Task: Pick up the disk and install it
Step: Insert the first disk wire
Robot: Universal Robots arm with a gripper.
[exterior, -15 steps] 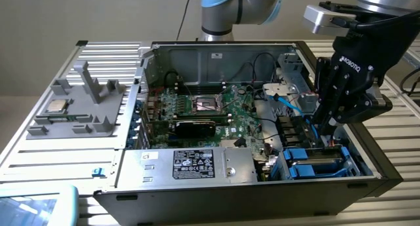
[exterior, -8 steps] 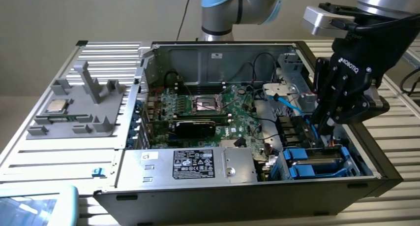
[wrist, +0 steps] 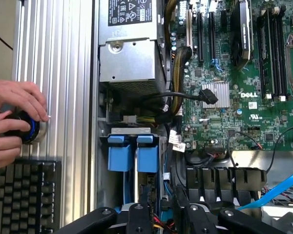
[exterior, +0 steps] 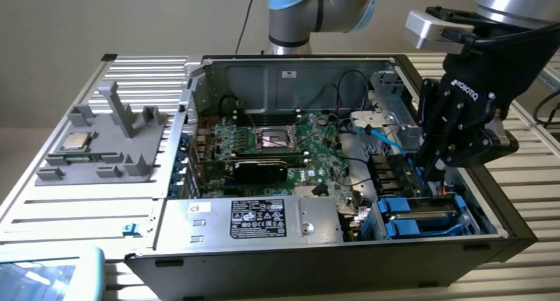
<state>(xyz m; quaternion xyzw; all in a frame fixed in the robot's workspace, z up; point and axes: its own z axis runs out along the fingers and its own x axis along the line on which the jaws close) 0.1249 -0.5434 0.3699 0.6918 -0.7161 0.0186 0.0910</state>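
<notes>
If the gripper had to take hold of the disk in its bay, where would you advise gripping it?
I would grip the disk by its two blue tabs, coming straight down from above, as the gripper already hangs there. The tabs stand proud of the bay, while the case walls seem to block the sides.

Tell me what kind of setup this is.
Likely a robotics lab bench for PC assembly trials: an open black desktop computer case with its green motherboard exposed lies on a ribbed aluminium table, beside a grey plastic parts fixture, with a person's hand at a round black knob.
</notes>
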